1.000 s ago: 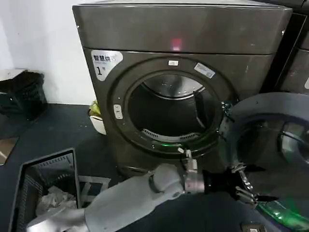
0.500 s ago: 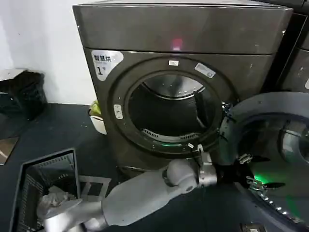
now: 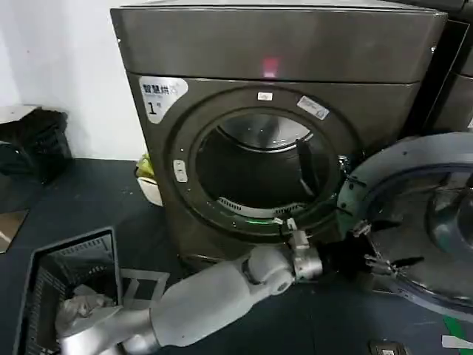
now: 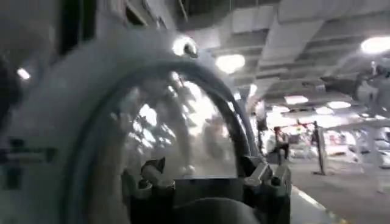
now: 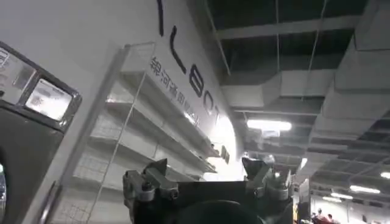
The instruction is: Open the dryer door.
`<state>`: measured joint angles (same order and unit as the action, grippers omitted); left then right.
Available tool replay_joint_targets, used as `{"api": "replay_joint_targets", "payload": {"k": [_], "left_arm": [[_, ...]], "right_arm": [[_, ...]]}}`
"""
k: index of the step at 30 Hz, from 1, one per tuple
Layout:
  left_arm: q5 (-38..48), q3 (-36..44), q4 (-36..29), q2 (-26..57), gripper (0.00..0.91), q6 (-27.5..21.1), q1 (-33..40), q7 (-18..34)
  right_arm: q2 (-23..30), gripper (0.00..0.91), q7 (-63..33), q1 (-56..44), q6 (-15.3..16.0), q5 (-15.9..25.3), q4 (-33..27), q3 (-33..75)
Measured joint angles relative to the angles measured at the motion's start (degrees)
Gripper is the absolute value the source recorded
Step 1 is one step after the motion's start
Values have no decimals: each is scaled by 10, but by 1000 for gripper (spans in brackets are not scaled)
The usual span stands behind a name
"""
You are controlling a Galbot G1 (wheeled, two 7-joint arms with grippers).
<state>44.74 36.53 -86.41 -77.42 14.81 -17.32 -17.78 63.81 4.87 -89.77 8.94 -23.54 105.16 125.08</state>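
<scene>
A: Left pincer (image 3: pixel 378 259) sits against the grey inner face of the dryer door (image 3: pixel 414 222), near its lower hinge-side rim. Fingers spread, nothing clamped between them; it's a push contact, not a grasp. In the left wrist view the left pincer (image 4: pixel 207 182) has its fingers apart against the door's curved inner face (image 4: pixel 73 122).

B: Door position?

A: Swung wide to the right of the dryer (image 3: pixel 273 111), hinge at the right of the drum opening (image 3: pixel 259 166), which is fully exposed. Sticker "1" (image 3: pixel 154 108) and red light (image 3: pixel 270 69) on the front confirm the machine.

B: So mostly done?

A: I'd judge yes. If more swing is wanted, push along the door's arc, not straight into the panel, and keep contact on the plastic rim, off the glass. Contact that close to the hinge gives poor leverage; sliding outward would help.

B: Right arm?

A: Right pincer (image 5: pixel 207 182) parked, pointing up at wall shelving (image 5: pixel 140 134) and ceiling, fingers apart, empty.
</scene>
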Motion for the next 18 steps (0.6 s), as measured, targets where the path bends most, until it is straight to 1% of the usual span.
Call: {"api": "replay_joint_targets", "payload": {"k": [2, 7, 11, 15, 18], "left_arm": [[-5, -3, -9, 18, 907, 36, -3, 14], [22, -10, -56, 84, 907, 60, -8, 21], [42, -24, -109, 155, 907, 47, -17, 33], [36, -39, -154, 233, 907, 40, -31, 58], [26, -47, -183, 300, 907, 31, -49, 58]], "right_arm": [[0, 907, 0, -1, 7, -11, 0, -1], [-5, 907, -7, 7, 8, -9, 5, 4], [-12, 907, -26, 14, 19, 0, 11, 12], [-20, 907, -37, 23, 21, 10, 19, 18], [-21, 907, -36, 31, 19, 40, 26, 23]]}}
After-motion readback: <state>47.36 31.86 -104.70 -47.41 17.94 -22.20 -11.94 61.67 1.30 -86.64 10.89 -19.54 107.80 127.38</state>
